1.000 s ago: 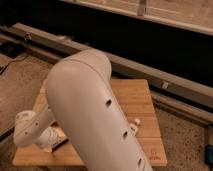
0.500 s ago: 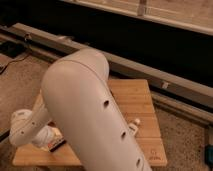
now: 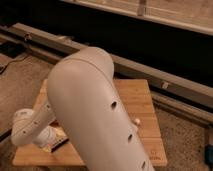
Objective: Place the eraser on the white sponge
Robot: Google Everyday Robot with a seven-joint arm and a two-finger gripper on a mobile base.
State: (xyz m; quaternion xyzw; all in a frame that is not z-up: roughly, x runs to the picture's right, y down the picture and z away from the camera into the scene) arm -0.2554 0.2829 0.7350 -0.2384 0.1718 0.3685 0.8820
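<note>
Arm link [image 3: 95, 110], bulky and white, fills the middle and hides much of the wooden table [image 3: 135, 95]. At the near left, the gripper [image 3: 46, 139] sits low over the table; I cannot tell whether it is open or closed. Touching its right side lies a small pale yellow and black item, perhaps the eraser [image 3: 57, 143].

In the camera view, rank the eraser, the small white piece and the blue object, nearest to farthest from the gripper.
Gripper, at table's front left:
1. Eraser, beside it.
2. Small white piece, table's right.
3. Blue object, far right floor.
</note>
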